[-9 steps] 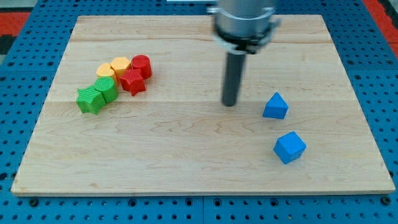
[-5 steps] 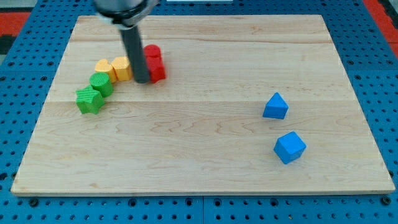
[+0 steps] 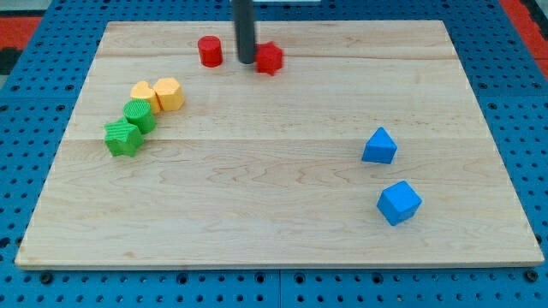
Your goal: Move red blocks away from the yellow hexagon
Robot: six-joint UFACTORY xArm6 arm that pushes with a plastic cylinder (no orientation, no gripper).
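Note:
The yellow hexagon [image 3: 169, 92] sits at the view's left, with a second yellow block [image 3: 143, 92] touching its left side. A red cylinder [image 3: 210, 51] stands near the board's top, above and to the right of the hexagon. A second red block [image 3: 270, 58], its shape unclear, lies further right. My tip [image 3: 247, 62] is between the two red blocks, touching the left side of the right one. Both red blocks are well apart from the hexagon.
A green cylinder-like block [image 3: 139, 115] and a green star [image 3: 123, 137] trail down-left from the yellow blocks. A blue triangular block [image 3: 379, 146] and a blue cube [image 3: 399, 203] lie at the view's right. The wooden board [image 3: 282, 248] rests on a blue pegboard.
The rod swept from the board's middle to the cluster, then up and right. Both red blocks moved away from the hexagon to the top of the board and are now separated.

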